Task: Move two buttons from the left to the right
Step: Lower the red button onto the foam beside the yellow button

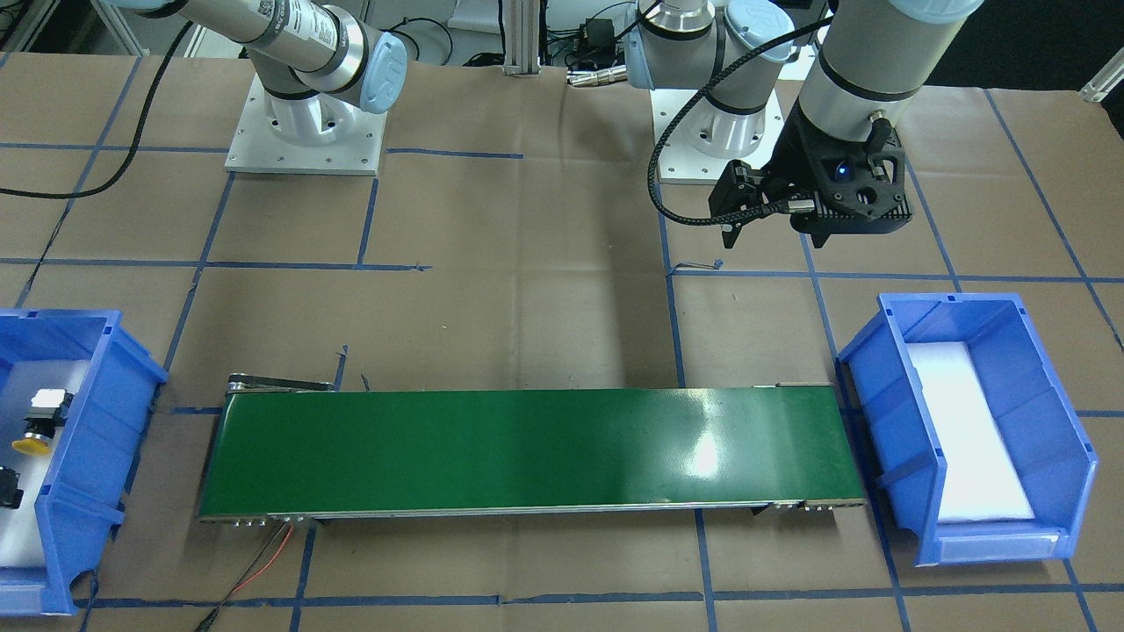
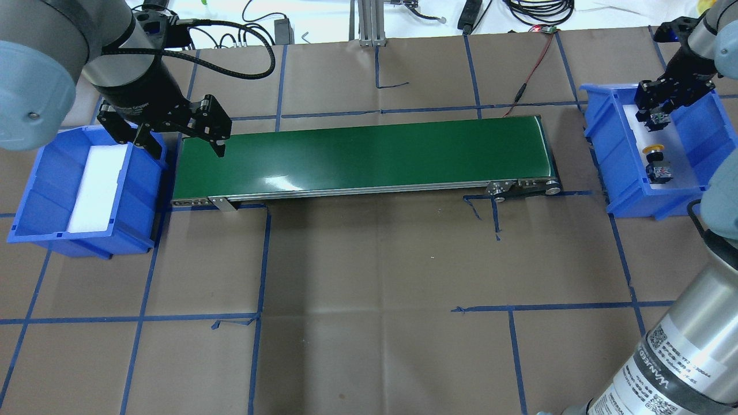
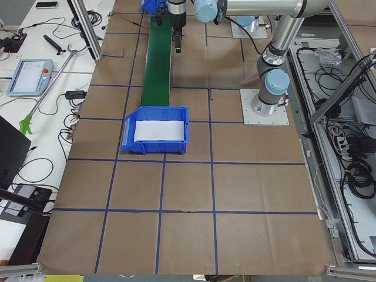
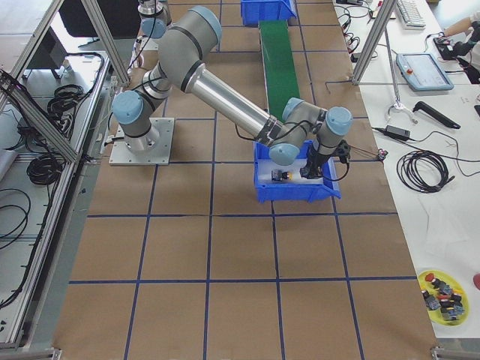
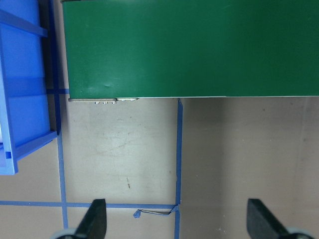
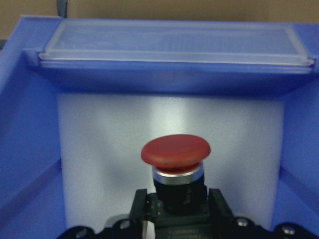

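The red button (image 6: 175, 152) has a red mushroom cap on a black body. My right gripper (image 2: 656, 115) is shut on its body, inside the blue bin (image 2: 611, 173) at the belt's right end, over the white foam. I cannot tell whether the button touches the foam. The yellow button (image 2: 655, 151) lies on its side on the foam in the same bin, nearer the robot; it also shows in the front-facing view (image 1: 33, 439). My left gripper (image 2: 184, 141) is open and empty, above the brown paper by the left end of the green conveyor belt (image 2: 363, 155). Its fingertips (image 5: 97, 219) stand wide apart.
A second blue bin (image 2: 34, 190), lined with white foam and holding nothing, stands at the belt's left end, beside my left gripper. A red and black wire (image 2: 533, 63) runs from the belt's far right corner. Brown paper with blue tape lines covers the table.
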